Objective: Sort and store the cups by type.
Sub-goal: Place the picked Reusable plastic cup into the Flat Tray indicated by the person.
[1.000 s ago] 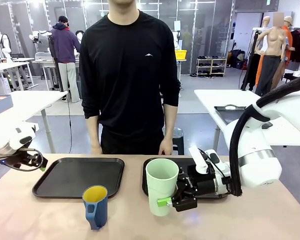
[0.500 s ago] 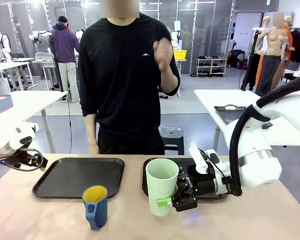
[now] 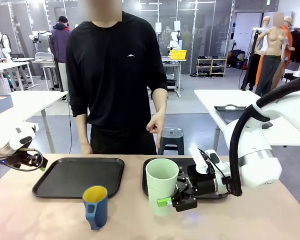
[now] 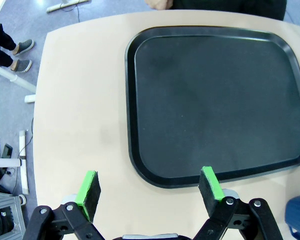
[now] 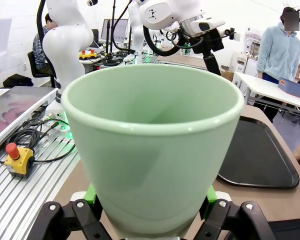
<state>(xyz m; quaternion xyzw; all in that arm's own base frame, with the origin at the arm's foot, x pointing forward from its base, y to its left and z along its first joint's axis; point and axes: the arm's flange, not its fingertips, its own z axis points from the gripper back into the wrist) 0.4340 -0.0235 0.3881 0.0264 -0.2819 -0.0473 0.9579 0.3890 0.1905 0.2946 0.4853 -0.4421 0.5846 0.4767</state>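
Observation:
The mint-green tumbler (image 3: 162,184) is held upright above the table just in front of the right black tray (image 3: 217,192). My right gripper (image 3: 171,201) is shut on its lower wall. In the right wrist view the tumbler (image 5: 152,145) sits between the green pads (image 5: 92,193) of that gripper (image 5: 151,202). The dark blue mug (image 3: 95,206) with its yellow inside stands alone near the front edge, below the left black tray (image 3: 80,176). My left gripper (image 3: 36,163) hovers open at the table's left end, and its own view shows the left gripper (image 4: 149,185) over that tray's (image 4: 215,100) edge.
A person stands at the far side, one hand (image 3: 155,128) pointing down toward the right tray. A corner of the blue mug (image 4: 298,218) shows at the lower right of the left wrist view. Bare tabletop (image 3: 50,217) lies around the mug.
The person has shifted left and lowered the raised hand, which now points down at the right tray. Both arms and both cups have stayed where they were.

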